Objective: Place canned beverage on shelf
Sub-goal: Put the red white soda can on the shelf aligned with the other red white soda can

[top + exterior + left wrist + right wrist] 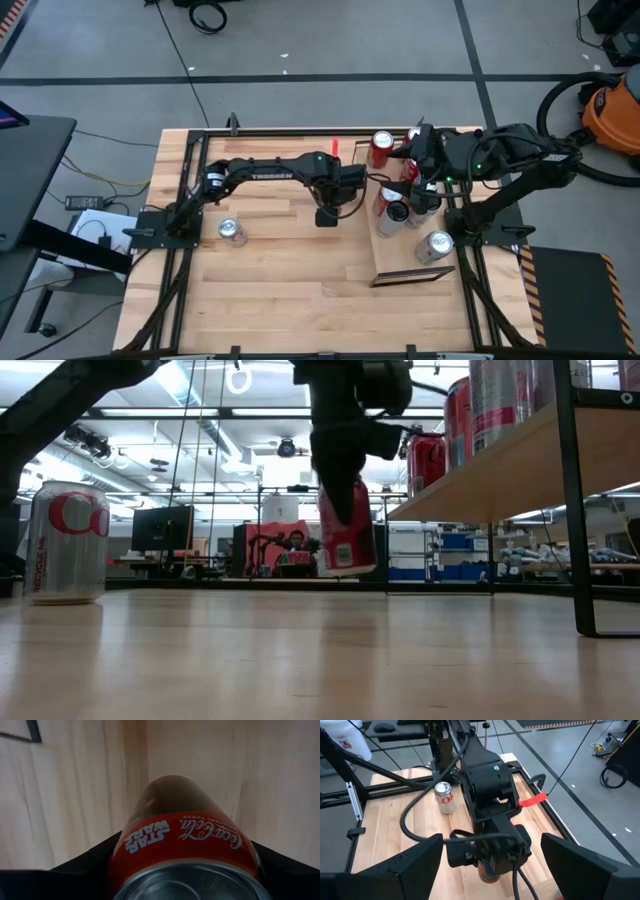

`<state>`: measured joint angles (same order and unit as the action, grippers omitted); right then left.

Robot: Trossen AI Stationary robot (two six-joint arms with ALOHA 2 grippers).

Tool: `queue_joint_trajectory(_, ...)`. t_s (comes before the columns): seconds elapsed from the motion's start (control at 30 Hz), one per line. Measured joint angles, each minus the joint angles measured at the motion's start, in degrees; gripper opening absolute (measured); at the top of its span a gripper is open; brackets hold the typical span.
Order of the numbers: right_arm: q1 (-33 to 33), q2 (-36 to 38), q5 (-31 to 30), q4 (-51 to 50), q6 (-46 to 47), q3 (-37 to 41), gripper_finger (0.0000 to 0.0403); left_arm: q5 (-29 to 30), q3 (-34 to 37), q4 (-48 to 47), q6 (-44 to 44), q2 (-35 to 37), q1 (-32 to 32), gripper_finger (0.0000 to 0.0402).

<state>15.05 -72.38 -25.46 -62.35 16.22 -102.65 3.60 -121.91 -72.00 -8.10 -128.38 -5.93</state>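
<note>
**benchwatcher:** So where's this at? Looks partway to me. The left tool [345, 490] has a red can [346, 530] clamped between its two fingers and it's off the bench [280, 270] — the low view shows a gap under the can, and it hangs slightly tilted. The left wrist view is basically all can, a finger on each side. So the pickup is done, the placing isn't.

**can_stacker:** Agreed. The shelf [395, 262] already has several cans on it, red ones [381, 148] toward the far end and a silver-topped one [434, 245] nearer the front. One more silver can [231, 231] sits on the bench off to the left, untouched. My guess is that's for later.

**benchwatcher:** What's the right arm doing?

**can_stacker:** The right tool [425, 185] hovers over the shelf with its fingers spread wide and nothing between them. In its wrist view you look straight across at the left arm with the can.

**benchwatcher:** Room to move?

**can_stacker:** Bench between the held can and the shelf looks bare, so the sideways path seems fine. The catch is height: in the low view the shelf board sits raised on dark legs [572, 500], higher than the can's bottom, so I'd say it needs more lift before crossing that edge. And the free spots look like the nearer half of the board, since the far part is crowded by cans and the right arm.
</note>
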Motion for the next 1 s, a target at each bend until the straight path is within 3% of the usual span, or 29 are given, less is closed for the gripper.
queue_joint_trajectory(0.53, 0.0, 0.0, 0.0, -0.1, -1.4, 0.0, 0.0348, -1.4, 2.3, 3.7, 1.8, -1.3, 0.2, 0.0309)
queue_joint_trajectory(1.0, 0.3, 0.0, 0.1, 0.1, -0.4, 0.0, 0.0348, -1.6, 2.3, 5.6, 6.7, -2.4, 0.5, 0.0364)
